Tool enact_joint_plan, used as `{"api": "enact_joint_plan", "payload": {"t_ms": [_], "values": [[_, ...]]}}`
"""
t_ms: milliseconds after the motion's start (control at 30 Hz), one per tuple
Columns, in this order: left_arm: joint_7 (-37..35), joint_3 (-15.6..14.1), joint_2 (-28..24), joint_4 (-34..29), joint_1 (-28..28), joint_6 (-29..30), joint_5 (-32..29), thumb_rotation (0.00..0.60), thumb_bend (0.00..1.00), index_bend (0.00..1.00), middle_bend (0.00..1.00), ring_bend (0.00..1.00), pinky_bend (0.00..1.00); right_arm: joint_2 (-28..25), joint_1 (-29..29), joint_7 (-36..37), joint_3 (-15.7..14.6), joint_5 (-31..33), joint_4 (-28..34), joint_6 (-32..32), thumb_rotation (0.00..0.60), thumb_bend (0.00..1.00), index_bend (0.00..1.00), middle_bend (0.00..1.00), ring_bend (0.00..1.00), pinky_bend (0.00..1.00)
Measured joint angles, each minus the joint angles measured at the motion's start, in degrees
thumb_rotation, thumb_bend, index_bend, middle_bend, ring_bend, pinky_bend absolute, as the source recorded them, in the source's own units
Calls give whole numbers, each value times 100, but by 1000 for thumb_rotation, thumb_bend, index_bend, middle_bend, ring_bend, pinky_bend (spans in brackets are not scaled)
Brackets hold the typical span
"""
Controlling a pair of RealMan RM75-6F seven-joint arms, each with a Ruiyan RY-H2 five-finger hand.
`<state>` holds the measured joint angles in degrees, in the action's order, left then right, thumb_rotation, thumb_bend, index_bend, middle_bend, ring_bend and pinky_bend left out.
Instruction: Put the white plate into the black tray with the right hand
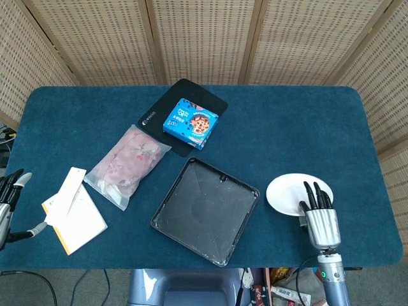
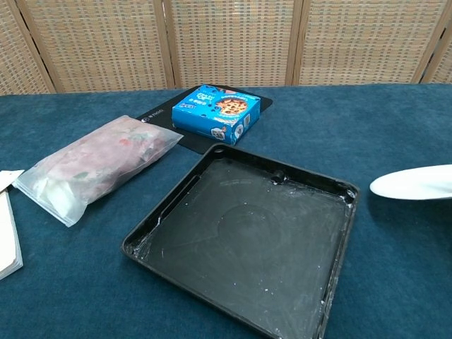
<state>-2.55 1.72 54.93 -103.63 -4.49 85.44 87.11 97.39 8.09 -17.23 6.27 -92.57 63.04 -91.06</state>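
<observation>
The white plate (image 1: pixel 288 190) hangs right of the black tray (image 1: pixel 205 210), a little apart from it. My right hand (image 1: pixel 319 215) grips the plate's near right rim, with dark fingers (image 1: pixel 317 196) lying over its top. In the chest view the plate (image 2: pixel 415 183) shows nearly edge-on, lifted off the blue cloth beside the tray (image 2: pixel 247 247); the hand itself is out of that frame. The tray is empty, with white smears inside. My left hand (image 1: pixel 9 203) hangs at the table's far left edge, holding nothing, fingers apart.
A blue cookie box (image 1: pixel 190 123) sits on a black mat (image 1: pixel 160 113) behind the tray. A pink-patterned plastic bag (image 1: pixel 127 164) lies to the tray's left. A notepad with paper (image 1: pixel 72 211) is at the near left. A wicker screen stands behind the table.
</observation>
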Motion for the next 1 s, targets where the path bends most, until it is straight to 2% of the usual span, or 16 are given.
{"api": "enact_joint_plan", "payload": {"t_ms": [200, 400, 633, 800, 1000], "values": [[-3, 21, 1, 13, -33, -74, -71, 600, 0, 0, 0, 0, 0, -483, 122, 214, 394, -23, 407, -323, 600, 488, 623, 91, 0, 202], [134, 67, 50, 18, -72, -138, -200, 600, 0, 0, 0, 0, 0, -1192, 380, 281, 672, -170, 1273, -389, 600, 488, 629, 97, 0, 202], [209, 137, 113, 58, -155, -282, -383, 600, 0, 0, 0, 0, 0, -1853, 1051, 433, 889, -581, 2260, 84, 600, 488, 633, 110, 0, 202], [282, 174, 186, 123, -223, -404, -510, 600, 0, 0, 0, 0, 0, -2042, 1790, 1063, 966, -1102, 2303, 538, 600, 488, 638, 115, 0, 203], [359, 225, 238, 171, -319, -624, -739, 600, 0, 0, 0, 0, 0, -2023, 2708, 1707, 876, -1731, 1940, 1110, 600, 488, 647, 122, 0, 201]]}}
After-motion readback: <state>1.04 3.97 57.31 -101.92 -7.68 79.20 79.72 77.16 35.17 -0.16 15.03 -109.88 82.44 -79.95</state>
